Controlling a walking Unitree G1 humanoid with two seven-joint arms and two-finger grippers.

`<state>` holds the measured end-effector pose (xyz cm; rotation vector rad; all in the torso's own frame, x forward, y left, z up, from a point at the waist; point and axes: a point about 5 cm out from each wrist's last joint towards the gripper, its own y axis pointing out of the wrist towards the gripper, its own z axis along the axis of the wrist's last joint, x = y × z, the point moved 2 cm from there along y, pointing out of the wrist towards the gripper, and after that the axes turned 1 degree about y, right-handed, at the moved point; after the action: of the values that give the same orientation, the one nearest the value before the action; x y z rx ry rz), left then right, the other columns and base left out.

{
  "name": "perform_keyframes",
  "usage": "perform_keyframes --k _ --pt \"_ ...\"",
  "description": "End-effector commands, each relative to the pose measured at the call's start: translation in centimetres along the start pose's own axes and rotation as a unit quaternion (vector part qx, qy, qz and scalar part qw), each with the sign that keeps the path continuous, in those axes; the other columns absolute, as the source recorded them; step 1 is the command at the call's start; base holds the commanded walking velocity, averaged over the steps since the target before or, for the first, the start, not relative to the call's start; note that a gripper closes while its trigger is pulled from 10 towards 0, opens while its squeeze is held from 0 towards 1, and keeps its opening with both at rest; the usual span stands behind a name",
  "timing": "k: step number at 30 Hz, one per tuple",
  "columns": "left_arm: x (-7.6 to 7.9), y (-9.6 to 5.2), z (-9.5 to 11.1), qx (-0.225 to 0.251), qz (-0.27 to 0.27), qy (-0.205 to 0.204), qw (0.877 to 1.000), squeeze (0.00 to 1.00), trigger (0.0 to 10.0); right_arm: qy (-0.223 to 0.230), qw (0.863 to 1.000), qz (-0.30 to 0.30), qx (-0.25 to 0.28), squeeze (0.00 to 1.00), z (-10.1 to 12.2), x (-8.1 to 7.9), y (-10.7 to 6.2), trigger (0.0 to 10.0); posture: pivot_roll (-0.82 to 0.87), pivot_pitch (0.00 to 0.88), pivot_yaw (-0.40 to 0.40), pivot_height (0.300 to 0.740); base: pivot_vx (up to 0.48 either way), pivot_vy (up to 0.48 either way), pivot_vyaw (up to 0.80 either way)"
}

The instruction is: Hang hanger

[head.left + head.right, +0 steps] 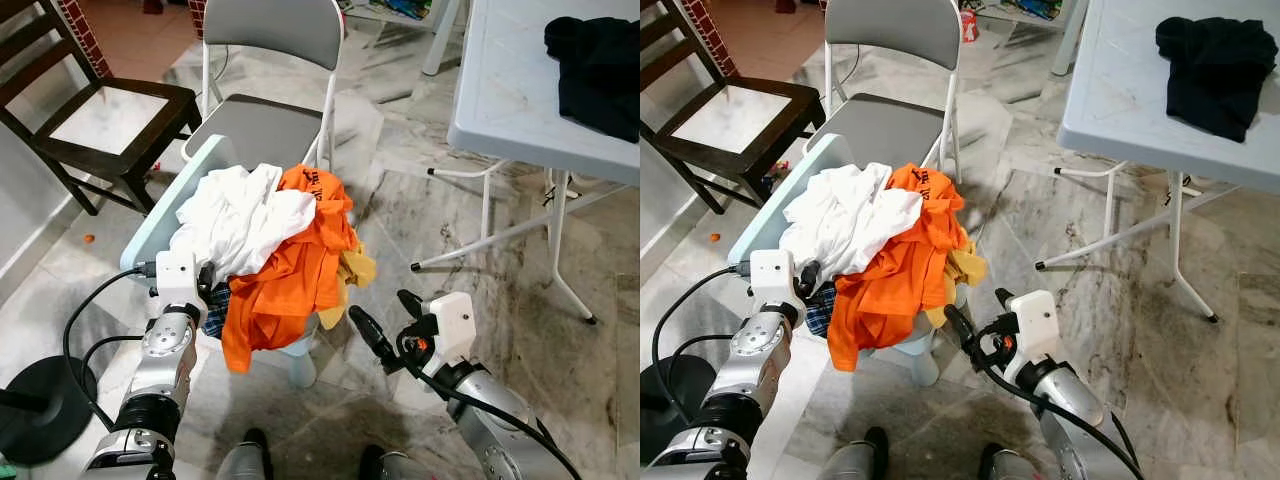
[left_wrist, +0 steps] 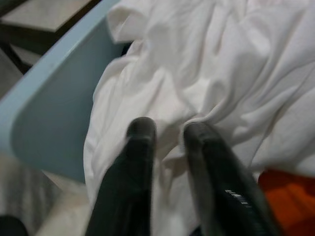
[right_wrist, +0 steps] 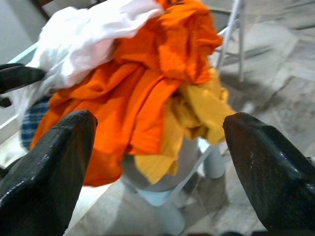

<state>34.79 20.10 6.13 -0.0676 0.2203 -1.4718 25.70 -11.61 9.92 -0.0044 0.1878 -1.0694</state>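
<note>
Setting: marble-patterned tiled floor (image 1: 420,190) indoors, seen from above.
Light blue chair (image 1: 165,210): plastic, in the foreground, piled with clothes.
Clothes pile: white garment (image 1: 240,215) on top at the left; orange garment (image 1: 290,270) draped down the front; yellow garment (image 1: 355,268) at the right edge; blue checked fabric (image 1: 215,318) peeking out low on the left.
Hanger: not made out among the clothes; position cannot be told.
Left gripper (image 2: 167,142): at the left edge of the pile, fingers nearly closed with a narrow gap, tips pressed against the white garment; an actual hold on the cloth cannot be confirmed.
Right gripper (image 1: 385,315): just beside the pile's right side, near the yellow garment, fingers spread wide, holding nothing.
Grey folding chair (image 1: 270,90): directly behind the blue chair.
Dark wooden chair (image 1: 100,120): far left.
White folding worktop (image 1: 520,90): upper right, carrying a crumpled black garment (image 1: 598,70).
Black round base (image 1: 45,405): on the floor, lower left.
</note>
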Motion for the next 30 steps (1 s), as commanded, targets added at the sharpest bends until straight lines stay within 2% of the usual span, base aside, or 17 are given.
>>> perform_keyframes --k 1,5,9,10,12,15,22,24,26,30 --pt "-0.4 -0.3 0.0 0.012 0.006 0.025 1.0 0.0 10.0 -0.001 1.0 -0.01 -0.001 0.0 -0.2 0.1 -0.1 10.0 -0.09 0.223 -0.021 0.74 0.0 0.0 0.0" --pt "-0.9 -0.6 1.3 0.058 0.023 0.056 0.996 0.0 10.0 -0.005 1.0 -0.009 -0.004 0.0 -0.4 0.0 -0.1 10.0 -0.09 0.224 -0.025 0.74 0.0 0.0 0.0" --pt "-0.9 -0.7 1.7 0.074 0.025 0.058 0.995 0.0 10.0 -0.01 1.0 -0.009 -0.005 0.0 -0.4 0.0 0.0 10.0 -0.08 0.222 -0.029 0.74 0.0 0.0 0.0" --pt "-1.0 -0.7 1.8 0.074 0.029 0.053 0.995 1.0 10.0 -0.011 1.0 -0.009 -0.004 0.0 -0.4 0.0 0.0 10.0 -0.08 0.223 -0.027 0.74 0.0 0.0 0.0" --pt "-0.8 -0.6 1.9 0.076 0.02 0.037 0.996 1.0 10.0 -0.015 1.0 -0.01 -0.003 0.0 -0.3 0.0 0.1 10.0 -0.08 0.223 -0.029 0.74 0.0 0.0 0.0" --pt "-0.8 -0.5 2.1 0.077 0.021 0.039 0.996 1.0 10.0 -0.016 1.0 -0.011 -0.002 0.0 -0.3 0.1 0.2 10.0 -0.08 0.223 -0.029 0.74 0.0 0.0 0.0" --pt "-1.3 0.2 1.4 0.044 0.042 0.024 0.998 1.0 10.0 -0.024 1.0 -0.017 -0.002 0.0 -0.4 0.1 0.0 10.0 -0.1 0.221 -0.02 0.74 0.0 0.0 0.0" --pt "-1.6 0.5 1.2 0.029 0.047 0.004 0.998 1.0 10.0 -0.027 0.999 -0.022 0.001 0.0 -0.3 0.1 -0.1 10.0 -0.11 0.224 -0.018 0.74 0.0 0.0 0.0" --pt "-1.6 0.8 1.2 0.024 0.05 0.011 0.998 1.0 10.0 -0.03 0.999 -0.025 0.004 0.0 -0.2 0.1 -0.2 10.0 -0.11 0.228 -0.016 0.74 0.0 0.0 0.0" --pt "-0.9 1.2 1.1 0.005 0.036 -0.001 0.999 1.0 10.0 -0.03 0.999 -0.019 0.0 0.0 -0.2 -0.1 -0.3 10.0 -0.12 0.23 -0.017 0.74 0.0 0.0 0.0"
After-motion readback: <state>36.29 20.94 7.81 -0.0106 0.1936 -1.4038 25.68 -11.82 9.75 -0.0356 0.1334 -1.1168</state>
